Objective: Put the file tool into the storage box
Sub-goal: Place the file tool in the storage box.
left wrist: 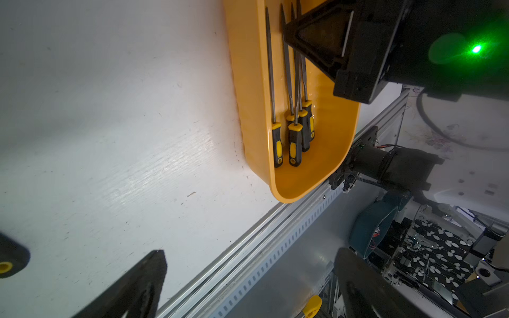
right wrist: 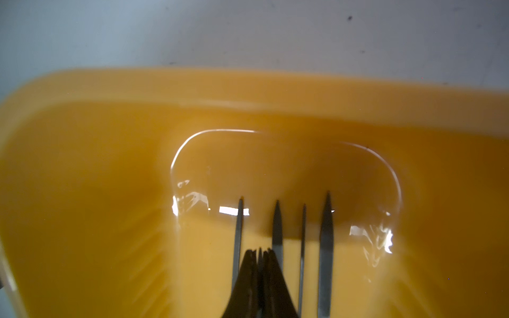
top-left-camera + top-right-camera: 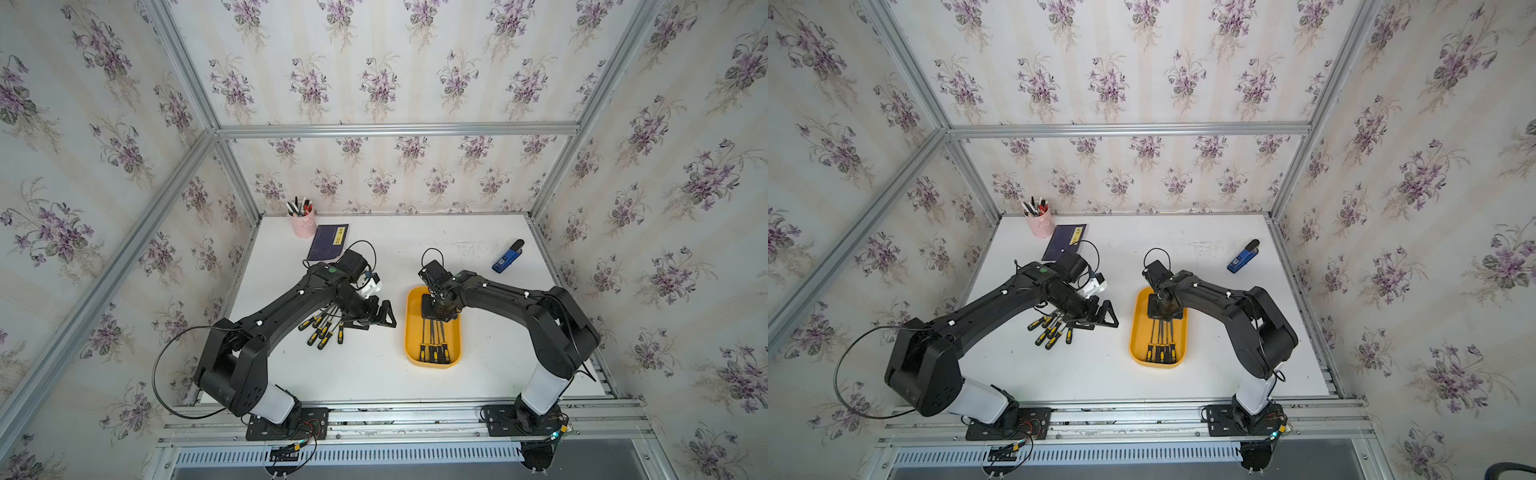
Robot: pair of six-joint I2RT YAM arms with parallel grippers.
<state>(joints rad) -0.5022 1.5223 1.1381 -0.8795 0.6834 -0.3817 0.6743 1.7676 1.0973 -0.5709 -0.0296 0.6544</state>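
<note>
The yellow storage box [image 3: 409,332] [image 3: 1134,332] lies right of the table's centre, with several black-and-yellow file tools [image 3: 434,350] [image 1: 294,143] lying lengthwise in it. My right gripper [image 3: 433,311] [image 3: 1163,309] [image 2: 260,252] is down inside the box's far half. It is shut on the thin shaft of one file tool, whose tip shows between the fingertips. Several more file tools [image 3: 322,330] [image 3: 1050,332] lie in a loose fan left of the box. My left gripper [image 3: 374,321] [image 3: 1096,319] [image 1: 250,261] hangs just right of that fan, open and holding nothing.
A pink pen cup [image 3: 303,224] and a dark blue booklet [image 3: 328,242] sit at the back left. At the back right lies a blue stapler [image 3: 508,257]. An aluminium rail [image 3: 395,409] runs along the table's front edge, close to the box's near end.
</note>
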